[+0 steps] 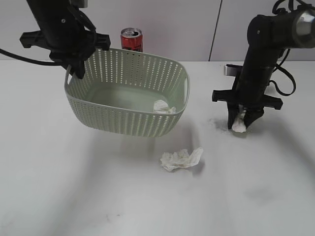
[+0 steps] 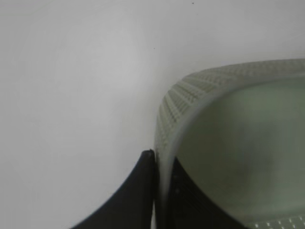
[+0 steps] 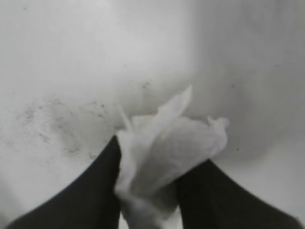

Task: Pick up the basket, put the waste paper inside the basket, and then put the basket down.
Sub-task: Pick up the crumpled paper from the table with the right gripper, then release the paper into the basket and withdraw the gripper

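From the exterior view I count one basket [image 1: 127,96], one red drink can [image 1: 132,39] standing behind it near the wall, and three wads of waste paper. One wad [image 1: 164,106] sits inside the basket by its right wall, one [image 1: 181,159] lies loose on the white table [image 1: 74,196] just in front of the basket, and the third [image 1: 239,123] is between my right gripper's fingers. My left gripper [image 1: 76,66] has the basket by its left rim and holds it up off the table, tilted so the open top faces the camera a bit; there's a shadow under it. My left arm comes down from the top left corner. My right arm stands bent over on the right side, gripper pointing straight down, the wad right at the table surface.

Left wrist view: just one thing here really, the basket's rounded corner [image 2: 190,95], pretty blurry. My two dark fingers [image 2: 136,191] are clamped on the rim, one outside the wall and one inside.

Right wrist view: one crumpled wad [image 3: 164,152], between my two dark fingers [image 3: 90,191], jaws still closing on it, with the scuffed table right below.
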